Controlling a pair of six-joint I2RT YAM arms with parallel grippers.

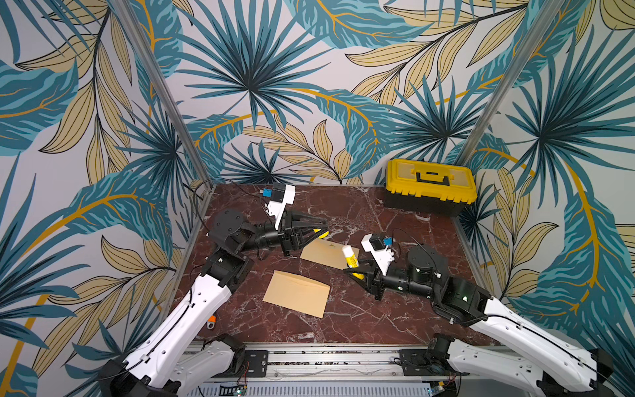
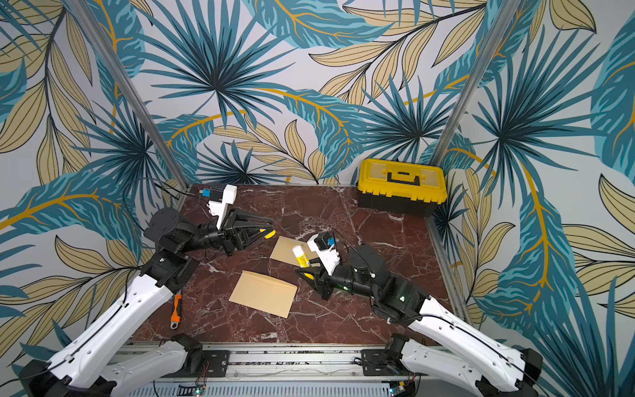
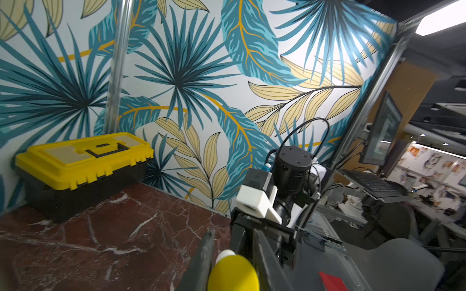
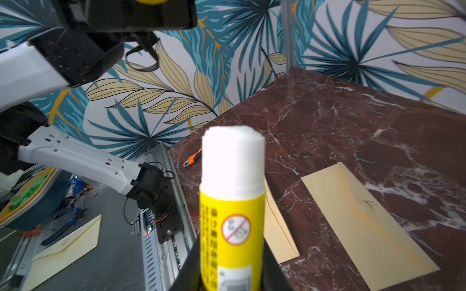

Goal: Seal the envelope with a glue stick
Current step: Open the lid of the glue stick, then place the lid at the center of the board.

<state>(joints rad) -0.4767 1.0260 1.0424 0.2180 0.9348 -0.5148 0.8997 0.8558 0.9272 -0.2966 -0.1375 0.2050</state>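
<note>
Glue stick (image 4: 232,214), one, filling the right wrist view: uncapped; long axis near upright with a slight lean; white tip uppermost; yellow labelled body clamped low down by the right gripper (image 1: 357,273); held over the table (image 1: 378,316) at the near edge of the farther envelope (image 1: 318,251); cap (image 1: 322,234), one, yellow, pinched between the closed-down jaws of the left gripper (image 2: 266,232), apart from the stick, just past that envelope's far edge in both top views; envelopes on the table, two, tan, flat; nearer envelope (image 1: 297,297) clear of both grippers; third envelope (image 4: 65,241) off the table on a grey surface; toolbox (image 1: 431,185), one, yellow lid over black base, far right corner, lid shut, contents unseen; orange-handled wrench (image 2: 176,309), one, by the table's left edge.
</note>
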